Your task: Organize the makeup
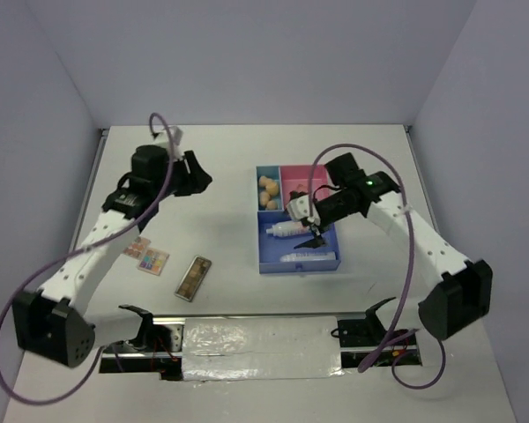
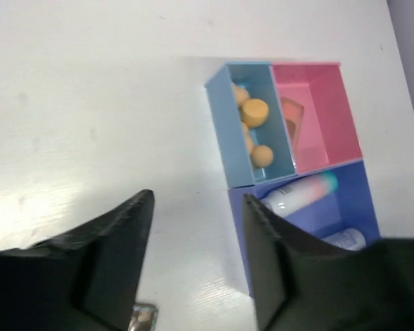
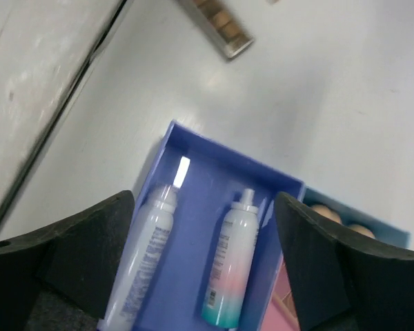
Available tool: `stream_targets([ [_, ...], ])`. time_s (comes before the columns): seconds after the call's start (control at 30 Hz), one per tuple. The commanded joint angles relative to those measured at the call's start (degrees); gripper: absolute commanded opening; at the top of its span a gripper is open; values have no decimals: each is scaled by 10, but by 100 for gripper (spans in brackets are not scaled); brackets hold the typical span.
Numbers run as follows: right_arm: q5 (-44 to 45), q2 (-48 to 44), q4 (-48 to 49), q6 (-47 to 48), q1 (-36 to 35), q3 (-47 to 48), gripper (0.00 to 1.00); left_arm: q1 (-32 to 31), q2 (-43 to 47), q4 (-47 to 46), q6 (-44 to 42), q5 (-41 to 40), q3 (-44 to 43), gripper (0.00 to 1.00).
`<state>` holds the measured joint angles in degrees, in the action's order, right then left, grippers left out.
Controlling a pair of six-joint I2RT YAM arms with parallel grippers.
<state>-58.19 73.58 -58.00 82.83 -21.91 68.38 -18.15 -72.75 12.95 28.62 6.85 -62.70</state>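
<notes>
Top view: a multicolour palette and a brown palette are being carried by the desk, left of the tray.
Left wrist view: the left fingers are being held apart, empty.
Right wrist view: the right fingers are being held apart, empty, above the bottle and tube in the tray.

Beige sponges, gradient bottle, white tube in tray; multicolour palette, brown palette flat on table

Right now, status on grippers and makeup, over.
Left gripper open, empty. Right gripper open above tray, bottle and tube inside. Brown palette, multicolour palette, pink palette loose on table. Nothing blocking them.
</notes>
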Motion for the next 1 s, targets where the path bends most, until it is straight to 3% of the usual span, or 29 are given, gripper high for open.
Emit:
stream_targets([
  [0.0,109,75,-38,140,-89,57,87,36,109,64,-5,-33,60,69],
  [0.03,130,96,-37,145,-109,69,85,53,130,79,-9,-39,69,77],
  [0.13,196,191,-40,139,-183,144,79,76,197,131,-7,-61,88,82],
  [0.4,271,434,-88,109,-330,413,75,87,307,211,24,-144,88,84],
  [0.63,323,597,-105,88,-400,576,81,88,338,320,6,-296,11,85],
  [0.97,347,671,-120,99,-441,616,85,88,407,342,18,-374,-5,86],
])
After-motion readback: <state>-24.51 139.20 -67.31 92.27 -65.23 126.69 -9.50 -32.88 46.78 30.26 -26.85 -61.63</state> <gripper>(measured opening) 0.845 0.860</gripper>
